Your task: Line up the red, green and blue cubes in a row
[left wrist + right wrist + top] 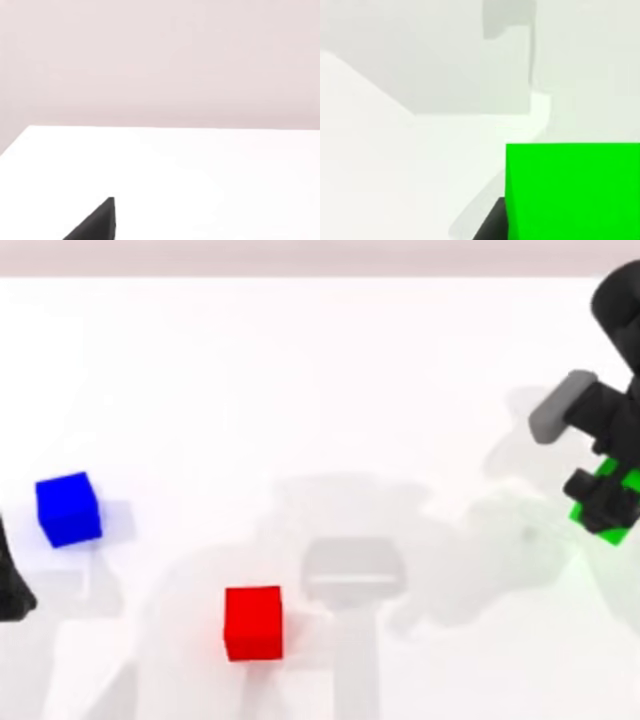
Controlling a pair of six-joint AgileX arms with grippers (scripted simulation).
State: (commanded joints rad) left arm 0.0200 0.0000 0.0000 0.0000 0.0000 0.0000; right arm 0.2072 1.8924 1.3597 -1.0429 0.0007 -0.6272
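Three cubes are in play, and only one has an arm on it. The right gripper sits at the table's far right edge, directly over the green cube, its dark fingers overlapping the cube's top so that only slivers of green show around them in the top view. The right wrist view is filled close up by a green face with a dark finger edge beside it, which suggests the fingers straddle the cube; whether they are pinching it or merely spread around it I cannot tell, nor whether the cube rests on the table or is raised.

Moving outward, the red cube lies near the front middle of the table, well apart from the green one. The blue cube sits far off at the left side. They form no row yet, so the green cube (the outlier on the right) probably needs carrying inward toward the red.

The left gripper is parked at the left edge, just beside the blue cube.
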